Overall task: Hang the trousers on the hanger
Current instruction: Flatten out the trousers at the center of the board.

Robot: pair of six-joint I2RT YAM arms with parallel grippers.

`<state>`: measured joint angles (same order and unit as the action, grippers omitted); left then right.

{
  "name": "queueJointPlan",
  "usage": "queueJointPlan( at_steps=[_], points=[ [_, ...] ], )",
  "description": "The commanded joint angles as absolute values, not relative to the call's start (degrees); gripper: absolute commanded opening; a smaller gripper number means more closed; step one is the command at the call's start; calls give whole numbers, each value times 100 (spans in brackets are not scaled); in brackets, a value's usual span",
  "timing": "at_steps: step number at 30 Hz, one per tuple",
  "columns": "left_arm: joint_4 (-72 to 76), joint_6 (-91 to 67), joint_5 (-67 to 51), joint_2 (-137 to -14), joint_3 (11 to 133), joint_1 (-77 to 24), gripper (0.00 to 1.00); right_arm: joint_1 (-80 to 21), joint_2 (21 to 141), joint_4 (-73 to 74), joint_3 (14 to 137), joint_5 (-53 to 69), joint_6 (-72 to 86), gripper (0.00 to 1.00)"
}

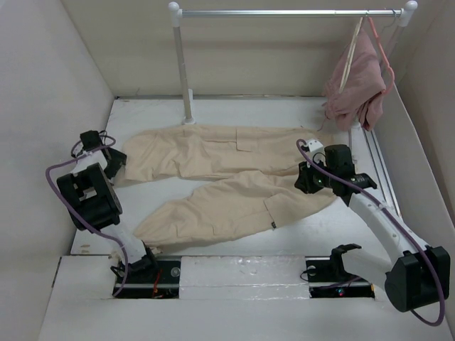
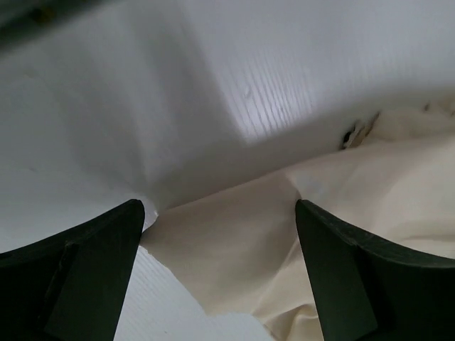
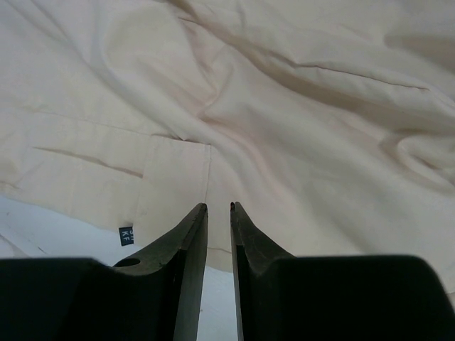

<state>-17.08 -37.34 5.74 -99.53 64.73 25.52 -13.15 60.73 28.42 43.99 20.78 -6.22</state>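
The trousers [image 1: 227, 177] are being shown spread flat across the white worktop [image 1: 334, 231], with the legs reaching left and the waistband to the right. The left hand [image 2: 219, 207] is being held wide open at the cuff end of the farther leg, its fingers [image 2: 85, 270] standing either side of the beige hem with nothing gripped. The right hand [image 3: 219, 207] is being held low over the waist area, near a pocket flap, its fingers almost together with only a narrow slit between them. No cloth is being seen in that slit. The hanger [image 1: 349, 62] is being carried by the rail [image 1: 284, 12] at the far right, well apart from the trousers and touching a pink garment [image 1: 359, 85].
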Motion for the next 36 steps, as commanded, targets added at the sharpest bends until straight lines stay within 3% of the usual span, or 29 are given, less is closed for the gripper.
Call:
queueJointPlan(
  at_steps=[1, 3, 4, 5, 6, 12, 15, 17, 19, 20, 21, 23, 32, 34, 36],
  points=[
    [-1214, -3578, -412, -9895, 6293, 2321, 83, -1292, 6126, 2514, 4465, 2250, -642, 25],
    [-1309, -3525, -396, -10080, 6416, 2207, 77, -1292, 6152, 2479, 4447, 2294, -624, 25],
    [-1205, -3490, -448, -10168, 6390, 2206, 68, -1292, 6161, 2479, 4447, 2303, -624, 25],
    [-1222, -3576, -379, -10186, 6355, 2206, 17, -1292, 6144, 2479, 4447, 2303, -607, 25],
    [-1309, -3682, -195, -10126, 6381, 2206, 0, -1292, 6152, 2487, 4456, 2303, -615, 25],
    [-1598, -3132, 1105, -9019, 7301, 1715, 0, -1292, 6108, 2435, 4368, 2276, -598, 25],
    [-2126, -2647, 2387, -8834, 7840, 785, 0, -1292, 6152, 2330, 4272, 2329, -545, 25],
    [-2180, -2400, 2777, -8632, 7387, 249, 3, -1292, 6187, 2294, 4245, 2338, -527, 25],
    [-2406, -2677, 2585, -8639, 6972, 246, 24, -1292, 6214, 2285, 4245, 2355, -536, 25],
    [-2513, -2829, 2514, -8683, 6596, 246, 50, -1292, 6231, 2294, 4254, 2347, -571, 25],
    [-2531, -2900, 2427, -8710, 6357, 298, 64, -1292, 6240, 2320, 4289, 2329, -589, 25],
    [-2417, -3040, 2268, -8684, 5839, 465, 81, -1292, 6284, 2399, 4368, 2250, -650, 25],
    [-2303, -3242, 2803, -8402, 5906, 527, 80, -1292, 6442, 2452, 4553, 2346, -730, 25],
    [-2180, -3560, 2610, -8604, 5985, 816, 73, -1292, 6425, 2382, 4535, 2417, -712, 25],
    [-1918, -3726, 1647, -8771, 5968, 1097, 70, -1292, 6425, 2373, 4483, 2452, -703, 25]
  ],
)
